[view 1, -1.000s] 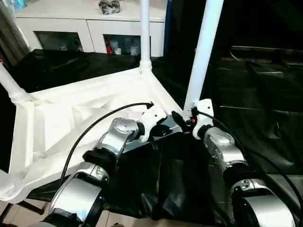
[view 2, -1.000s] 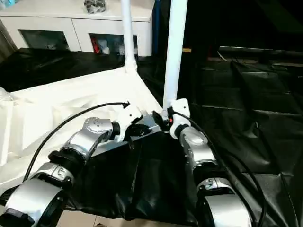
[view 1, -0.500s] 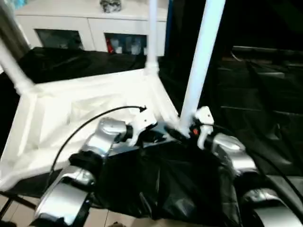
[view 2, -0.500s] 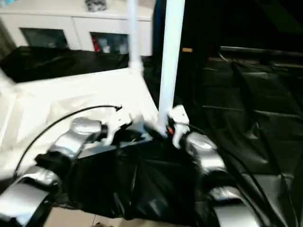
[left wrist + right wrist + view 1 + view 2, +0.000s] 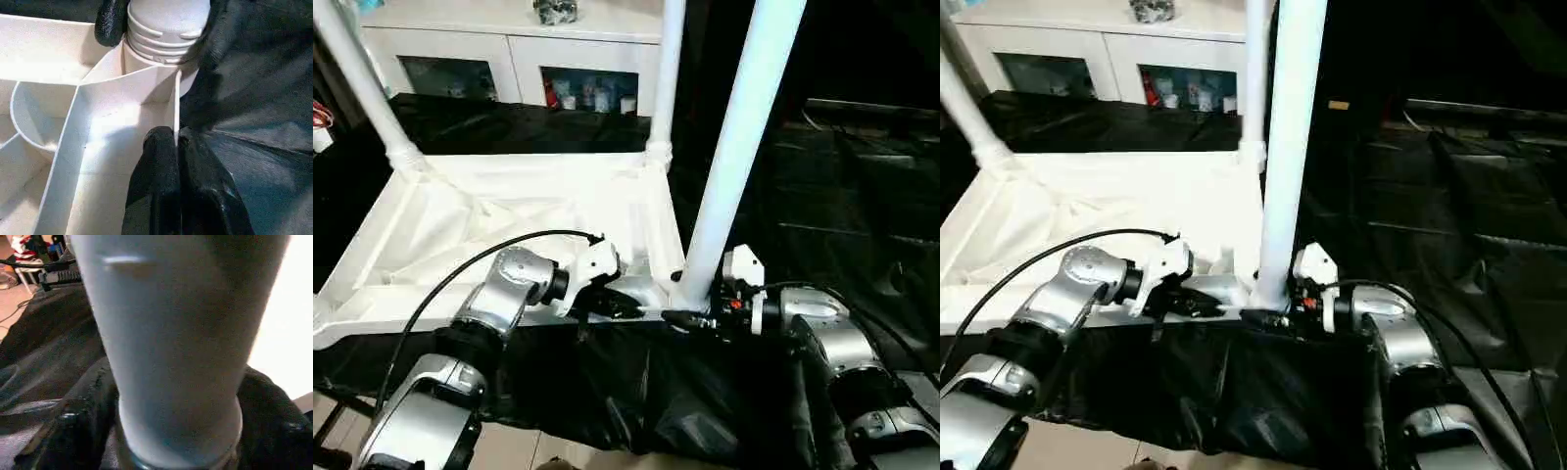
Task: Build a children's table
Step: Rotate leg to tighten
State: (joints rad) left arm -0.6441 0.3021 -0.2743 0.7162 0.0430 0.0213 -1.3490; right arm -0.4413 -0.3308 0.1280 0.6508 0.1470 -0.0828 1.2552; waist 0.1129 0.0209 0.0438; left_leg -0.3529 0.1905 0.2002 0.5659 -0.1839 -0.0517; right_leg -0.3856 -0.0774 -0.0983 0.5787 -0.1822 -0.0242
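Left eye view, surface: a work surface draped in crinkled black plastic sheeting (image 5: 862,215) carries the upturned white plastic tabletop with ribbed underside (image 5: 509,220).
Room: a white cabinet with glass doors (image 5: 509,59) stands behind the sheeting, small items on its shelves (too small to name).
Table legs: three long white tubular legs stand upright in corner sockets, the nearest leg (image 5: 739,147) at the corner closest to the robot.
Left arm: the silver forearm reaches in from the left; the left gripper (image 5: 177,147) has its black fingers pressed together on a thin rib at the tabletop's near edge, just beside the nearest socket.
Right arm: it comes in level from the right; the right gripper (image 5: 690,313) has its fingers (image 5: 110,22) spread around the nearest leg's ribbed base (contact on both sides cannot be told).
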